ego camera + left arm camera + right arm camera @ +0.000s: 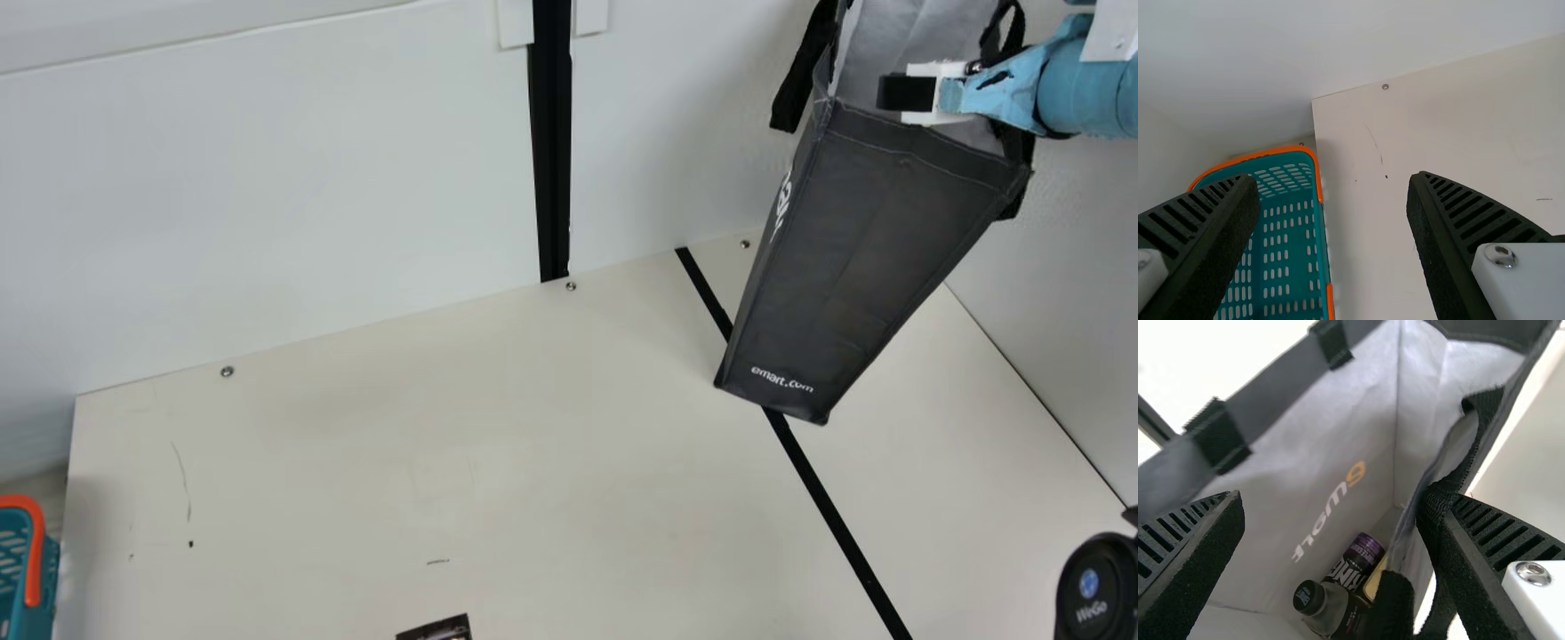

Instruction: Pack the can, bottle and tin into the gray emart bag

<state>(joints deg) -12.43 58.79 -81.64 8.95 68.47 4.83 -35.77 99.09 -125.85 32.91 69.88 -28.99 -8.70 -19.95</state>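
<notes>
the cream bench (373, 462) spreads widest, a black line running across it. the gray emart bag (862, 258) is at the right of the main view, mouth up, its base over that line. a teal basket (13, 569) with orange trim sits by the bench's left edge. the right gripper (907, 92) is at the bag's mouth, jaws wide, one of them against a black handle strap (1471, 447). the left gripper (1333, 183) also has its jaws wide, nothing between them. down inside the bag are the dark-capped bottle (1338, 612), the purple-topped can (1355, 567) just beside it, and a partly hidden yellow piece (1374, 583), maybe the tin.
</notes>
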